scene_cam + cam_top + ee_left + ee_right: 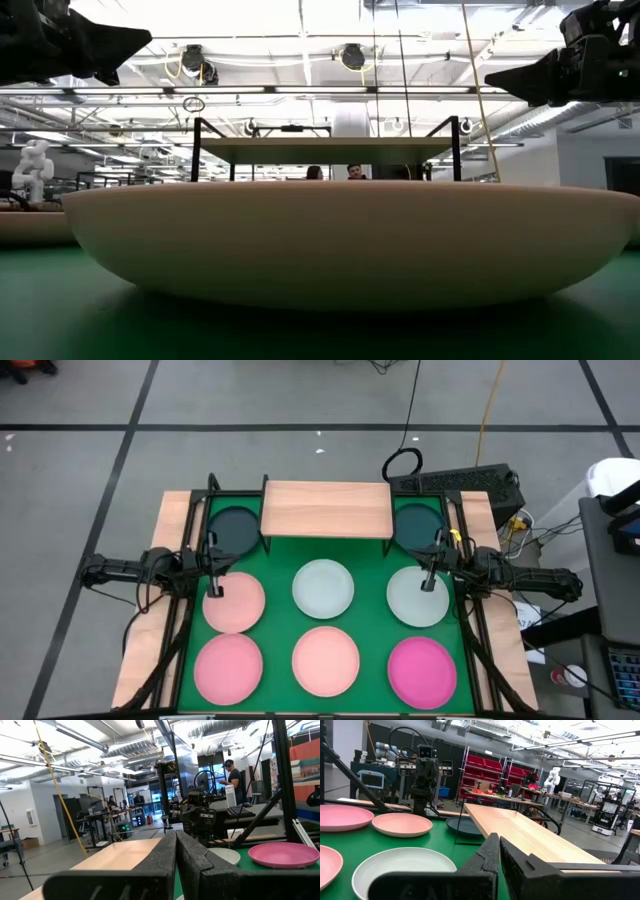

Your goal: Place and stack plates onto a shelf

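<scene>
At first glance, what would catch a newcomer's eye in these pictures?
Eight plates lie on the green table; the bright magenta plate at the front right corner stands out most. The bare wooden shelf stands at the back middle. The left tool and the right tool, both shut, hover above plates at either side.

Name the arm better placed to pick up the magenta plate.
Right. The right gripper hovers over the mint plate directly behind the magenta plate; the left gripper is across the table.

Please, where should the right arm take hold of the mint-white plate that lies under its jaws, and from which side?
Probably the raised rim of the mint-white plate, from straight above: it lies flat on the green table, so only its edge offers a hold. The right gripper hangs over its rim, shut.
</scene>
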Available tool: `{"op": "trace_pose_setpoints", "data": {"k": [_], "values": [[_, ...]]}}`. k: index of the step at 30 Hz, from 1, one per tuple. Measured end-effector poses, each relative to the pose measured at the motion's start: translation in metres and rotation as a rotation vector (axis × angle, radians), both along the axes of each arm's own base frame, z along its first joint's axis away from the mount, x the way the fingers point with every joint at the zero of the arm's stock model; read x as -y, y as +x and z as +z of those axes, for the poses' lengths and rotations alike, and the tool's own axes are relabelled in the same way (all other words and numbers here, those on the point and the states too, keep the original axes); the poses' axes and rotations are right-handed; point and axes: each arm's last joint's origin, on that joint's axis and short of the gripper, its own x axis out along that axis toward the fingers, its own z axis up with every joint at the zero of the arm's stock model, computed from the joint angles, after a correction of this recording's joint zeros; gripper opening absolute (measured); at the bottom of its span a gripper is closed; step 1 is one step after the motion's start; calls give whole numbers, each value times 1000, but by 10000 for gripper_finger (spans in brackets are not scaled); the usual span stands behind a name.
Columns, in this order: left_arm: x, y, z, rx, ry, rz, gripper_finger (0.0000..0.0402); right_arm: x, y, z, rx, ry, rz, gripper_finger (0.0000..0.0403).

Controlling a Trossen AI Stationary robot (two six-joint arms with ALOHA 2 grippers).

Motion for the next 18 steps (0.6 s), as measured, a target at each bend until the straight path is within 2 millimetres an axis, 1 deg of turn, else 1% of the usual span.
{"op": "trace_pose_setpoints", "data": {"k": [12,18], "values": [[0,0,0,0,-1,-1,15,0,0,0,0,0,0,0],[0,0,0,8,-64,-21,15,0,0,0,0,0,0,0]]}}
